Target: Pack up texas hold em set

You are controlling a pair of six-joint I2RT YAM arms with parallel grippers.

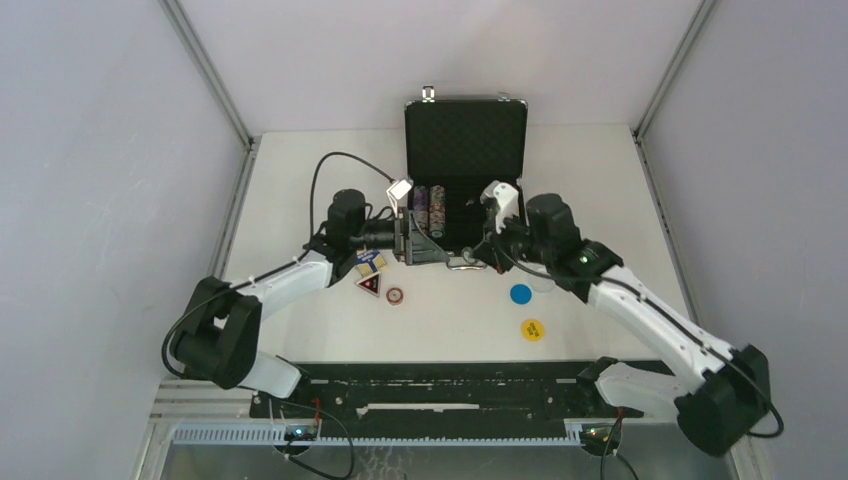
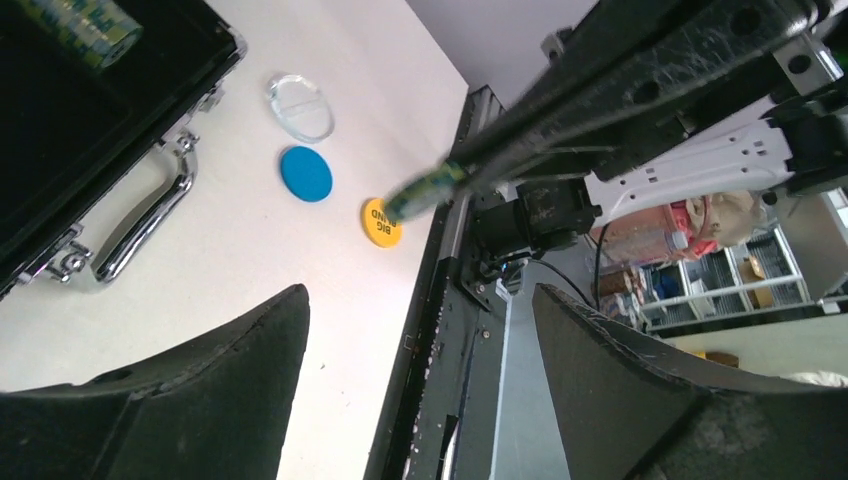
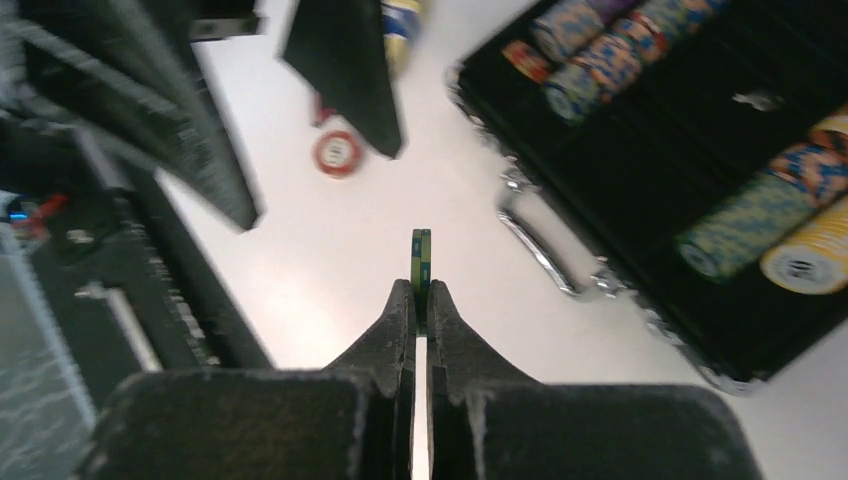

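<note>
While the left gripper [image 2: 420,300] is being held wide apart, empty, at the front-left corner of the open briefcase [image 1: 465,140] by the table's [image 1: 300,170] far edge, a green poker chip [image 3: 421,255] is being pinched by the right gripper [image 3: 421,290] near the handle [image 3: 545,255].

chips [image 1: 430,208] in case [image 1: 465,140], rear ctr; tokens [image 1: 520,294] on table [image 1: 600,180] in front.

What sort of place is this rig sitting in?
Most likely a robotics lab test cell, not a home. The white table is boxed in by plain grey panels on metal frame posts, and the left wrist view shows storage shelving with bins past the table edge.
</note>
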